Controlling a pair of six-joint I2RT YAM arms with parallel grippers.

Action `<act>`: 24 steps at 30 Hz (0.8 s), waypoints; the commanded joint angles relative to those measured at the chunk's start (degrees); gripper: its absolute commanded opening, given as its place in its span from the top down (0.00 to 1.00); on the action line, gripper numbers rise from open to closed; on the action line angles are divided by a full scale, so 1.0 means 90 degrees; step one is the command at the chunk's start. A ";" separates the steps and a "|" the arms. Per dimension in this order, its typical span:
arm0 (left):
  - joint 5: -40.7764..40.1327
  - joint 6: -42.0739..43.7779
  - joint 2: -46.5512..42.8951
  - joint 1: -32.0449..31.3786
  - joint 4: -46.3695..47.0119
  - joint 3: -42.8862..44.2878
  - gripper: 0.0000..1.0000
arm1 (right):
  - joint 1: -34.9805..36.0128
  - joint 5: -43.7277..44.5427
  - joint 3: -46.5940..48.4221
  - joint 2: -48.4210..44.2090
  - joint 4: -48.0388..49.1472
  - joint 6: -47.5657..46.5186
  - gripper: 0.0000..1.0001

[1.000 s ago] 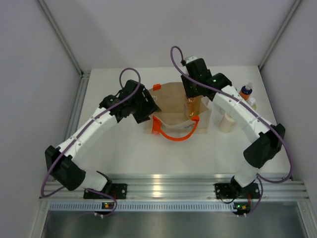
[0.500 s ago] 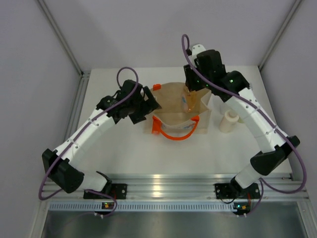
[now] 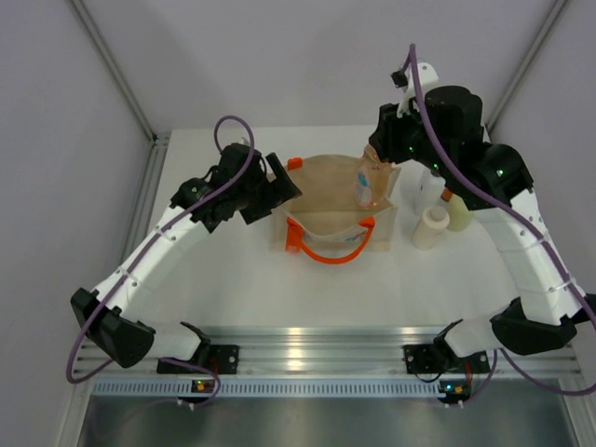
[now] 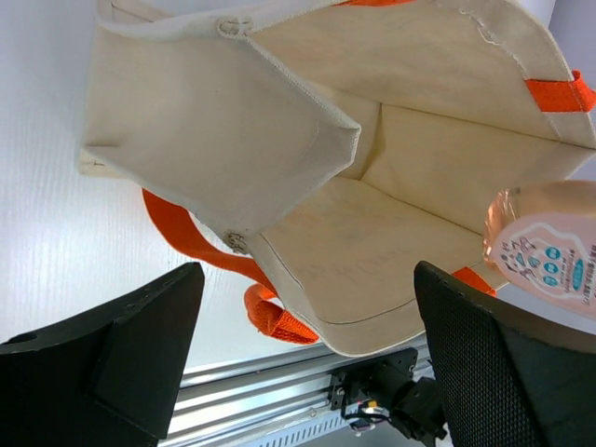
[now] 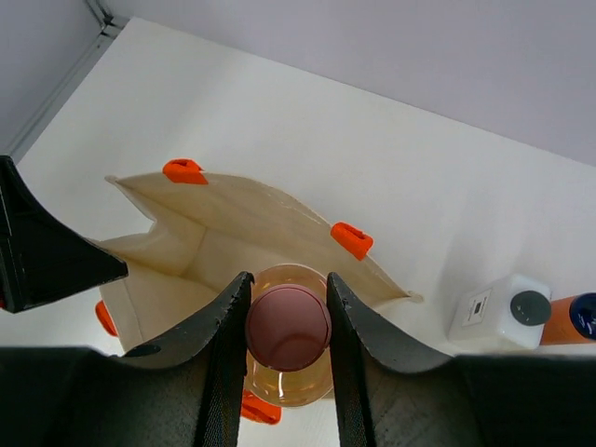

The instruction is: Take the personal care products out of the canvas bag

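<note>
The beige canvas bag with orange handles stands open at the table's middle. My right gripper is shut on the pink cap of the slim amber bottle and holds it upright above the bag's right side; the right wrist view shows the cap between the fingers, over the bag. My left gripper is open at the bag's left end, not gripping it; its view shows the bag and the lifted bottle. The bag's inside looks bare.
Right of the bag stand a cream cylinder, a yellow-green bottle and a white bottle. The right wrist view shows the white bottle with dark cap and an orange bottle. Grey walls enclose the table.
My right gripper has risen and drawn the amber bottle up out of the bag. The left arm has shifted slightly left; the bag has stayed in place.
</note>
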 commanded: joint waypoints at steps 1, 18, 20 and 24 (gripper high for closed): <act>-0.0217 0.0232 -0.0275 0.0021 0.0032 0.0248 0.01 | 0.0086 0.0175 0.0527 -0.0558 0.0745 0.0151 1.00; -0.1223 0.0828 -0.0812 0.0030 0.0013 0.0404 0.01 | 0.0076 0.0779 0.0908 -0.1262 0.0383 0.0239 1.00; -0.1253 0.0857 -0.0842 0.0040 0.0013 0.0423 0.01 | 0.0086 0.0955 0.0918 -0.1379 0.0296 0.0229 1.00; -0.1331 0.1003 -0.0881 0.0060 0.0013 0.0492 0.01 | 0.0086 0.1210 0.0908 -0.1584 0.0139 0.0229 1.00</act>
